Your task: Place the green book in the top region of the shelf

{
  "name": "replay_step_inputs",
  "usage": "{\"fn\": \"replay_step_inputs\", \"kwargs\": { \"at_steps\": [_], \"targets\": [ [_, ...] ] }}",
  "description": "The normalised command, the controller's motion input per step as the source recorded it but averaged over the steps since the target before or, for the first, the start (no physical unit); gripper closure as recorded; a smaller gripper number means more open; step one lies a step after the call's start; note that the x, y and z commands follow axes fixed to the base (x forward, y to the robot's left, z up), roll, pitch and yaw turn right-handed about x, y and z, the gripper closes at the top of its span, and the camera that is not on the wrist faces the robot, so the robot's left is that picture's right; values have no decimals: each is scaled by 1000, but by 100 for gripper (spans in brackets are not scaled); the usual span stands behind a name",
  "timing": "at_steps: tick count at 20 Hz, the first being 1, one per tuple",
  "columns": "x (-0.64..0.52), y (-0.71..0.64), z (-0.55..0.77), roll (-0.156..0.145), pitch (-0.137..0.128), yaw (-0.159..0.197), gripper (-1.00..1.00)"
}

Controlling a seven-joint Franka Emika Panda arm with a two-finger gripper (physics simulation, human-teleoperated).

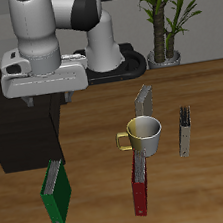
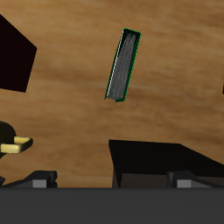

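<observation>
I'm holding the arm bent over from its base at the back, wrist pointing straight down; the pincer (image 1: 52,96) is hanging in the air, fingers spread apart, gripping nothing.

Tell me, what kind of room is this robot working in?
Probably a study or office, computer-drawn: a wooden table with a green book, a mug, a black shelf and a potted plant behind.
</observation>
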Motion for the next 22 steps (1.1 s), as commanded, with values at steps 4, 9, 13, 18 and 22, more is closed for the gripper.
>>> {"fn": "replay_step_inputs", "kwargs": {
  "at_steps": [4, 9, 13, 18, 22],
  "targets": [
    [327, -467, 34, -48, -22, 1, -100],
    [300, -269, 49, -6, -41, -6, -100],
    [259, -92, -3, 29, -38, -22, -100],
    [217, 153, -173, -7, -9, 26, -100],
    [185, 320, -171, 57, -38, -6, -100]
  ]
}}
